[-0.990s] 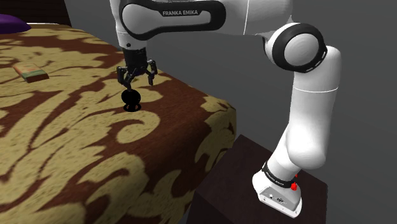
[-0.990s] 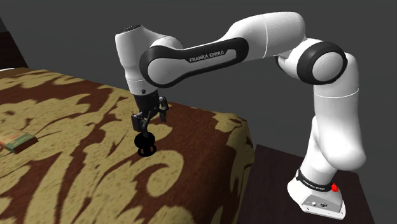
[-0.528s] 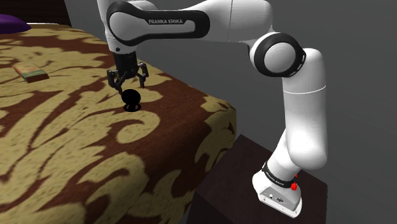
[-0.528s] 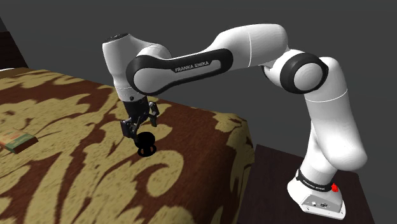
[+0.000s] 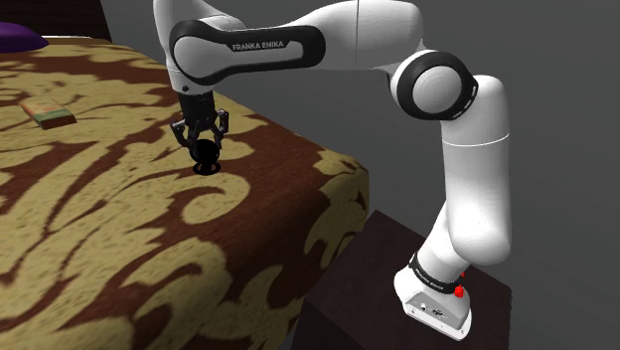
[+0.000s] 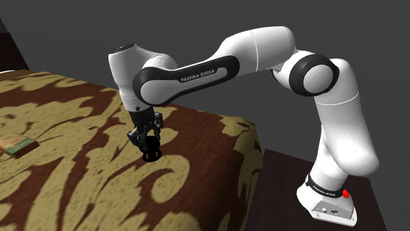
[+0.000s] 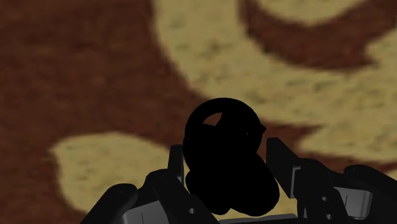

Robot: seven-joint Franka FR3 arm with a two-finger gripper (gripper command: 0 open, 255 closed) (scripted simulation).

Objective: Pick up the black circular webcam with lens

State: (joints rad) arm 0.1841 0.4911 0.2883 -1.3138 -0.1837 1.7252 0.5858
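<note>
While the arm (image 5: pixel 298 40) reaches out from its stand (image 5: pixel 397 308) in the shoulder view, the gripper (image 5: pixel 203 142) hangs fingers-down directly over the webcam (image 5: pixel 206 157). Fingertips sit level with the webcam's round black top, one on each side. The webcam stands upright on the bed (image 5: pixel 119 239), which has a brown cover with a tan pattern. A small flat box (image 5: pixel 48 112) lies well apart from the gripper, toward this view's left. A purple cushion (image 5: pixel 18 38) lies further from the gripper than the box, at the upper left corner.

Second exterior view: the gripper (image 6: pixel 148 138) is low over the bed (image 6: pixel 79 190), and the webcam (image 6: pixel 152 151) is straight beneath it. The webcam's upper part is between the fingers and its round base shows on the cover below them. The flat box (image 6: pixel 16 146) is well apart from the gripper, at this view's left edge.

Wrist view: the fingers (image 7: pixel 175 162) stand apart and the gripper (image 7: pixel 225 151) straddles the webcam (image 7: pixel 229 175). The black webcam body and its ring sit between the two fingers. Cannot tell whether either finger touches it, black on black. Patterned cover (image 7: pixel 95 76) lies behind the gripper.
</note>
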